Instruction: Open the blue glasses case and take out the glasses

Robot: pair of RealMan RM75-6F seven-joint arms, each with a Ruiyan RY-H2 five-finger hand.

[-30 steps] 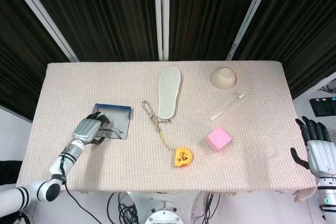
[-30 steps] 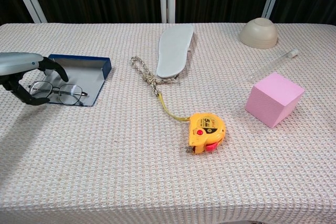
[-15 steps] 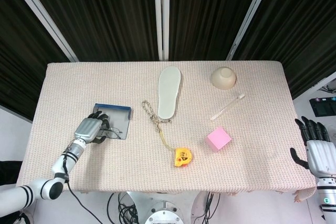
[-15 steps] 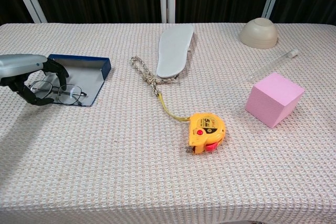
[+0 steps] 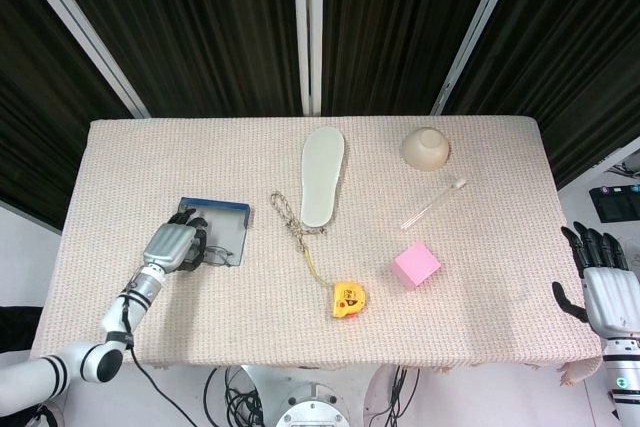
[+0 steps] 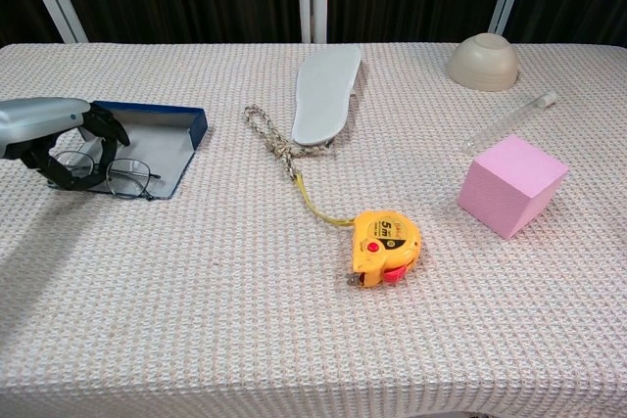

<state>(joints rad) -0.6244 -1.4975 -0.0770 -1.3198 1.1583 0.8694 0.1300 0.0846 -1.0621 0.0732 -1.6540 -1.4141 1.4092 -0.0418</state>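
The blue glasses case (image 5: 233, 218) (image 6: 165, 135) lies open and flat at the table's left side. Thin-rimmed glasses (image 5: 223, 252) (image 6: 128, 178) rest on its grey lining at the near edge. My left hand (image 5: 172, 245) (image 6: 44, 124) is over the case's left end, its dark fingers (image 6: 106, 128) curled round the left part of the glasses and pinching the frame. The glasses still touch the case. My right hand (image 5: 605, 284) hangs off the table's right edge with fingers apart, holding nothing; the chest view does not show it.
A grey insole (image 5: 322, 175) and a knotted rope (image 5: 287, 215) lie at the centre. In front of them is a yellow tape measure (image 5: 347, 299) with its tape drawn in. A pink cube (image 5: 416, 265), a clear tube (image 5: 434, 203) and an upturned beige bowl (image 5: 426, 147) occupy the right.
My left hand has slid a little further over the case and its fingers have curled in around the glasses. The right hand has not moved.
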